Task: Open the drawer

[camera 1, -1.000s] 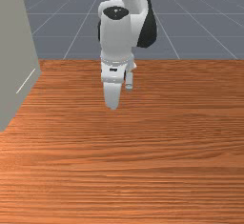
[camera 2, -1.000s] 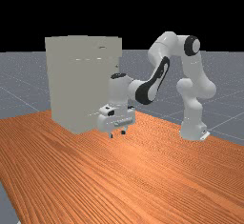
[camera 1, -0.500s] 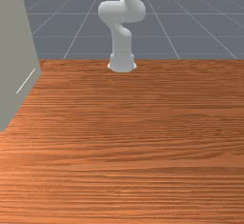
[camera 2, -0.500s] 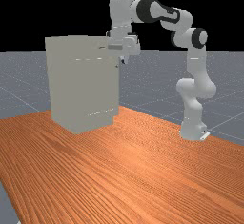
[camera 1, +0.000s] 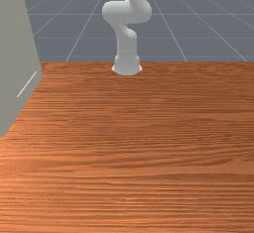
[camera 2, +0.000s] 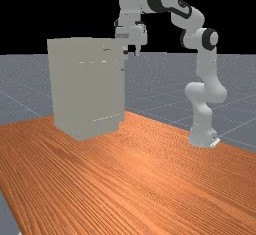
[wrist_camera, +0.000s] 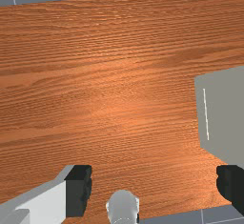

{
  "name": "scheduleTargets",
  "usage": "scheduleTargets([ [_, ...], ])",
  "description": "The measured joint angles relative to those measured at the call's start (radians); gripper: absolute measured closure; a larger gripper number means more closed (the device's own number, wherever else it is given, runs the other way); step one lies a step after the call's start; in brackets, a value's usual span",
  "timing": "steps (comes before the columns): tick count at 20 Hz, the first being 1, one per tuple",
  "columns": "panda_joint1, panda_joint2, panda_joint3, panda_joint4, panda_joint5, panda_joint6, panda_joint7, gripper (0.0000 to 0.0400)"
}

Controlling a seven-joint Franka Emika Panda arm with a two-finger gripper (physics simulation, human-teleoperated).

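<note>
Clearly, the jaws stand spread, in the far view's upper middle. A grey cabinet (camera 2: 82, 94) stands left of centre.

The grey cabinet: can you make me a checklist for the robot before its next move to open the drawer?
1. Grey cabinet standing upright on the table: ok.
2. Jaws of the gripper open: ok, they stand wide apart.
3. Jaws have nothing stuck in them: ok, they hold nothing.
4. Jaws closed on a handle, ready to pull: not ok.
5. Gripper not bumping the cabinet: cannot tell; it's up by the cabinet's top, but a touch can't be judged.
6. Drawer shut or partly out: cannot tell from these angles.
</note>
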Motion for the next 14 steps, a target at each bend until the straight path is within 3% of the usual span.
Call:
scheduleTargets([
  [5,-0.028,-0.003,-0.036,0.168,-0.053,-0.043,-0.006,0.0001],
  [14,-0.137,0.021,-0.13,0.316,-0.083,-0.069,-0.09,0.0],
])
